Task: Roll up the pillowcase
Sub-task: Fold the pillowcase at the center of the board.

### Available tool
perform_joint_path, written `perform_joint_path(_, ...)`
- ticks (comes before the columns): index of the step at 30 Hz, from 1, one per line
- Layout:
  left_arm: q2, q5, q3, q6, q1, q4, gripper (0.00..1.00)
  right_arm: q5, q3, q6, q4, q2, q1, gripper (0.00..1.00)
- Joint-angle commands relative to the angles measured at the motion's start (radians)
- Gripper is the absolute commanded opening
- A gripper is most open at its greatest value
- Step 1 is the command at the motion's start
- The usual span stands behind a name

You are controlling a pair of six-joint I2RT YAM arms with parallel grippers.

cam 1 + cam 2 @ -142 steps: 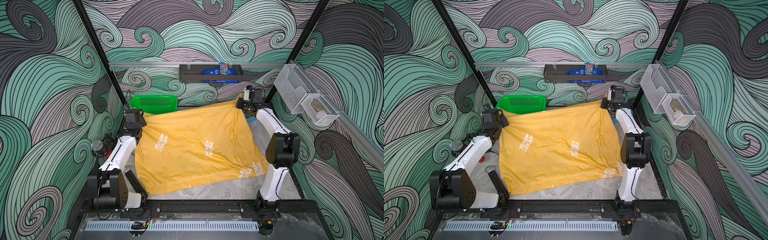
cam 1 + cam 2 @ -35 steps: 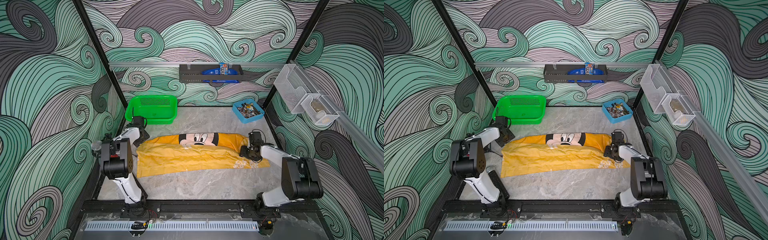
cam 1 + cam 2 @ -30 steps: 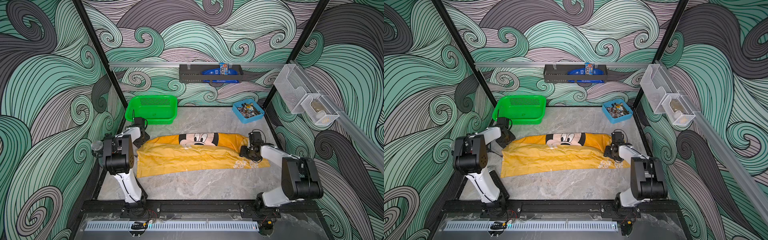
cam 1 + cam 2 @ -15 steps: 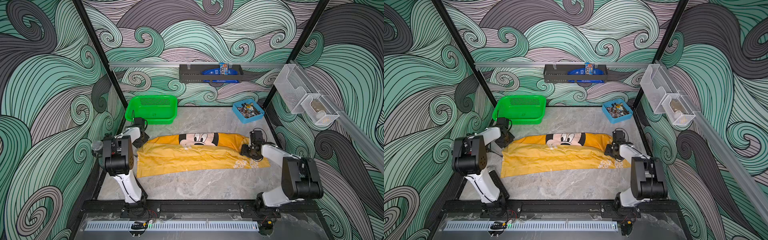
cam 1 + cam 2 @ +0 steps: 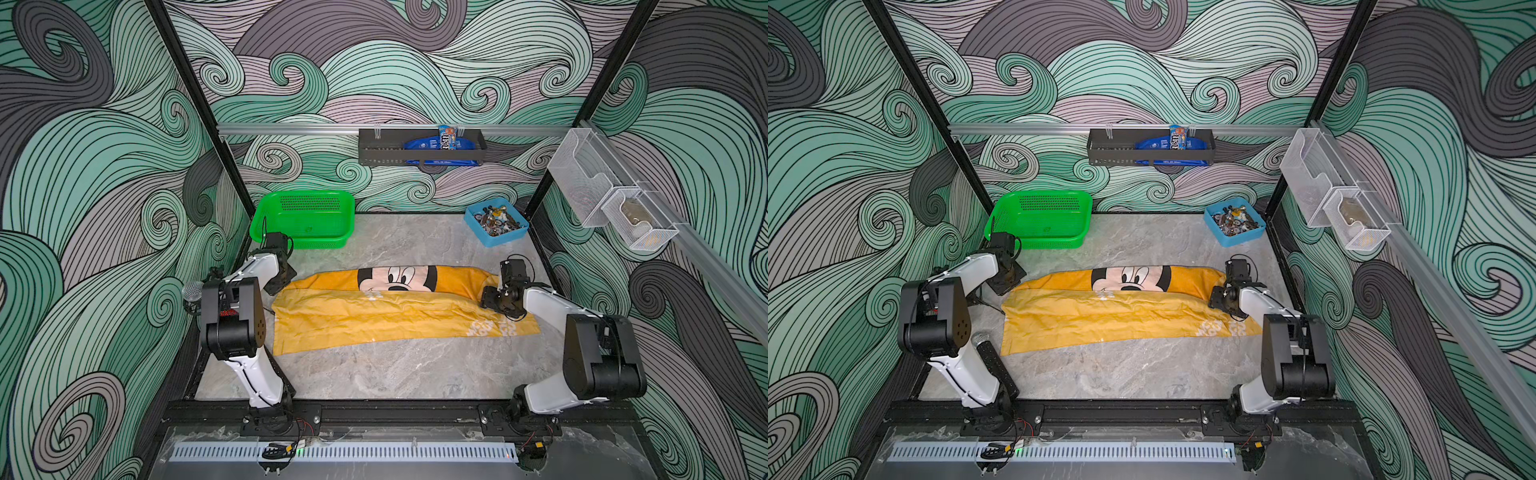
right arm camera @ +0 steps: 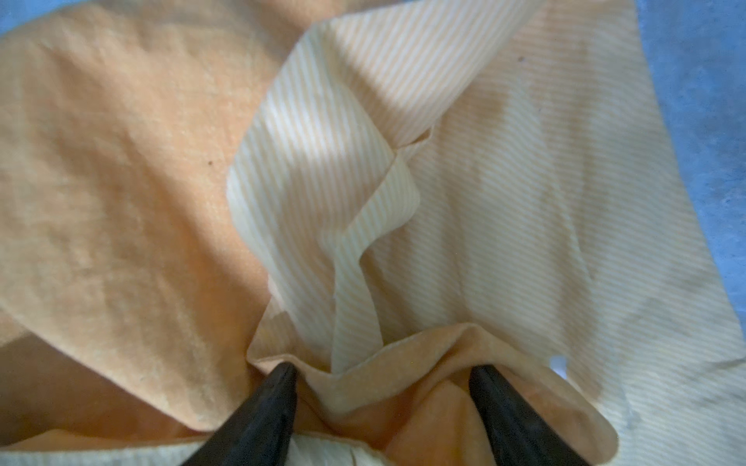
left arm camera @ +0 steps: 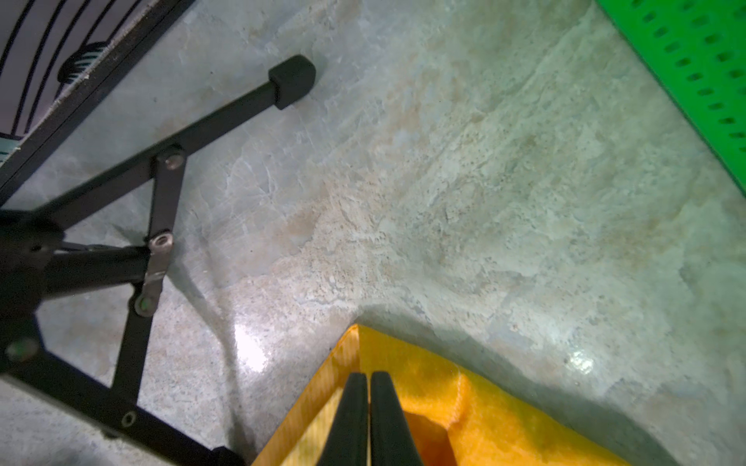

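The pillowcase lies folded into a band across the table. The left hand is pinched shut on its far corner; the right hand, jaws spread, straddles a bunched fold, likely so both ends roll evenly.

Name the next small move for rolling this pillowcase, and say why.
Probably close the right gripper on the bunched cloth between its open fingers. The left gripper is already shut on the pillowcase corner, so both ends should be held before the roll turns again.
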Motion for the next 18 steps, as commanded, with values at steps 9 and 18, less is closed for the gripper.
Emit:
perform_joint_path(9, 0.016, 0.045, 0.0, 0.031, -0.005, -0.007, 0.28, 0.009, 0.019, -0.001, -0.008, -0.026, -0.003, 0.74)
perform_joint_path(18, 0.01, 0.062, -0.04, -0.009, -0.051, -0.02, 0.32, 0.012, 0.019, -0.005, -0.006, -0.027, -0.003, 0.74)
